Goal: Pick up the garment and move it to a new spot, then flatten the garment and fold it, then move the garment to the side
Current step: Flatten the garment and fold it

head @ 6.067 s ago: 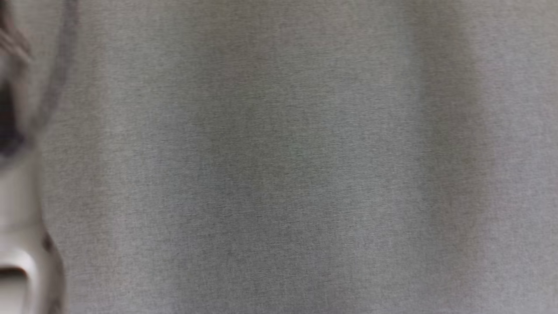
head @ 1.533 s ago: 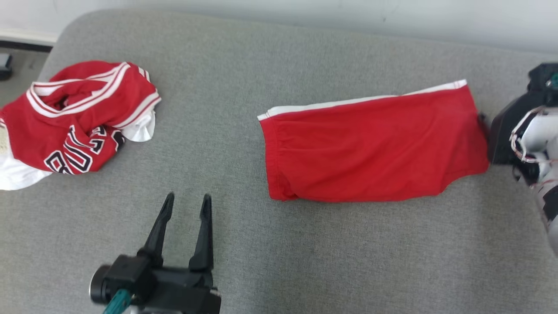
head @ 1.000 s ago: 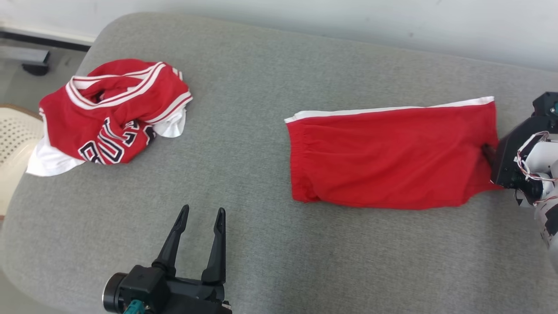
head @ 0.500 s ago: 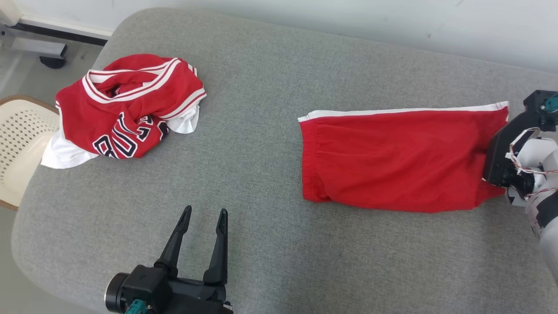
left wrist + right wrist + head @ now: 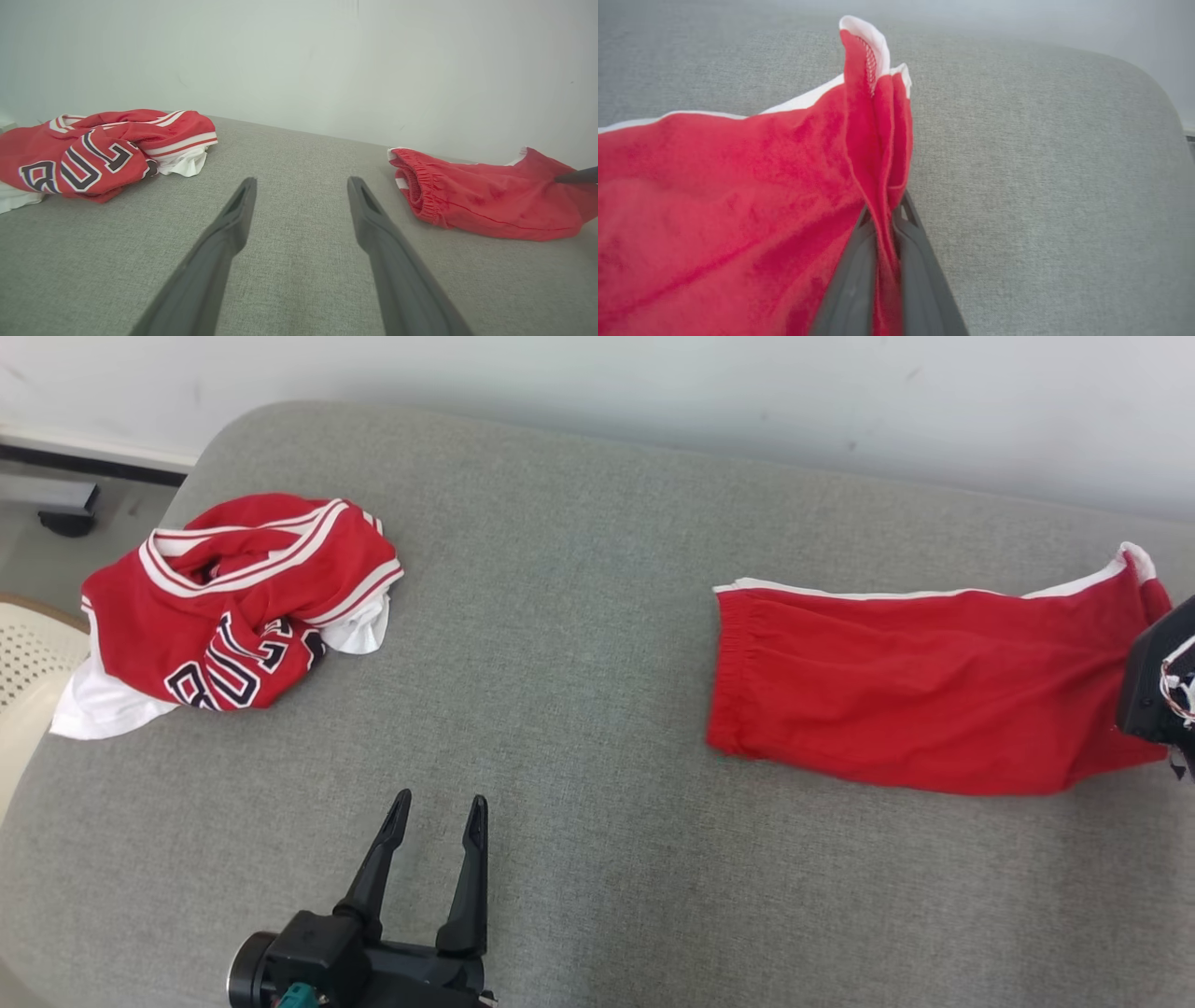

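Observation:
The garment, red shorts [image 5: 915, 691] with a white side stripe, lies folded on the right of the grey cushion [image 5: 560, 616]. My right gripper [image 5: 883, 219] is shut on the hem end of the shorts [image 5: 738, 196], and the cloth rises in a pinched ridge above its fingers. The gripper's black body [image 5: 1156, 686] sits at the right edge of the head view. My left gripper [image 5: 439, 807] hovers open and empty over bare cushion near the front edge. In the left wrist view the shorts [image 5: 486, 200] lie to the right of the left gripper [image 5: 301, 184].
A crumpled red and white jersey [image 5: 233, 607] with dark lettering lies at the cushion's far left; it also shows in the left wrist view [image 5: 93, 149]. A white perforated basket [image 5: 23, 663] stands beyond the left edge. A pale wall [image 5: 653, 383] runs behind the cushion.
The right gripper has pulled the shorts further right, away from the jersey, and their hem end now lifts off the cushion. The head camera shifted. The left gripper stays open.

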Controlling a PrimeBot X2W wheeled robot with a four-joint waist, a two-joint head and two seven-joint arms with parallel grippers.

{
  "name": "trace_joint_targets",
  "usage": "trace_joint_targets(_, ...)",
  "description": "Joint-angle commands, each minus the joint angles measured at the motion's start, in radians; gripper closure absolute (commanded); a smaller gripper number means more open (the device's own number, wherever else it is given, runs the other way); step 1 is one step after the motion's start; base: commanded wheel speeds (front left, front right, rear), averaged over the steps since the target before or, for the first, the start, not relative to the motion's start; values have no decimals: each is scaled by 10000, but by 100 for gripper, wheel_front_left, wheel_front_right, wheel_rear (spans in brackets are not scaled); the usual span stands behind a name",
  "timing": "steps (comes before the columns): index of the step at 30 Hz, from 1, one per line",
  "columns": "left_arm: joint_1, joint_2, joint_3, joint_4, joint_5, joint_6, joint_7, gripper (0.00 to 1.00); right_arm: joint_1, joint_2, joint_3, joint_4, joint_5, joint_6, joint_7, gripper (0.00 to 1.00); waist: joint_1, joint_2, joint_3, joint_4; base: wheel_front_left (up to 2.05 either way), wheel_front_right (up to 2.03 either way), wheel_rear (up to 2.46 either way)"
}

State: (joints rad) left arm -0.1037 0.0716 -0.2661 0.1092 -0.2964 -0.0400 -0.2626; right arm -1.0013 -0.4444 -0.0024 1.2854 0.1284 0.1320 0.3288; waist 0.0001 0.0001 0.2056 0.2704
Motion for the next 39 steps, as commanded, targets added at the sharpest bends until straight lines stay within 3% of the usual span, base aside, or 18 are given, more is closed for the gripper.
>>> trace_joint_targets(1,97,-8,-19,33,1,26,-34,0,109,-47,-185,39,-241,-26,-112,100,-1,-1,-194,-141,0,0,0)
trace_joint_targets(9,281,25,28,111,-57,92,-35,0,24,871,-698,-27,-1062,-27,35,100,-1,-1,-683,-230,0,0,0)
trace_joint_targets(15,523,94,103,169,-134,111,-35,0,-24,2095,-386,-338,-1070,-27,297,100,-1,-1,-1069,-238,0,0,0)
trace_joint_targets(22,637,51,45,219,-259,96,-35,0,-1,3040,194,-732,-872,-27,647,100,-1,-1,-1203,55,0,0,0)
trace_joint_targets(30,658,-48,-49,330,-391,112,-35,0,227,3553,581,-1013,-536,-27,969,100,-1,-1,-1185,732,0,0,0)
trace_joint_targets(39,824,-104,-39,401,-394,101,-35,0,513,3653,683,-1043,-453,-27,1252,100,-1,-1,-1237,1218,0,0,0)
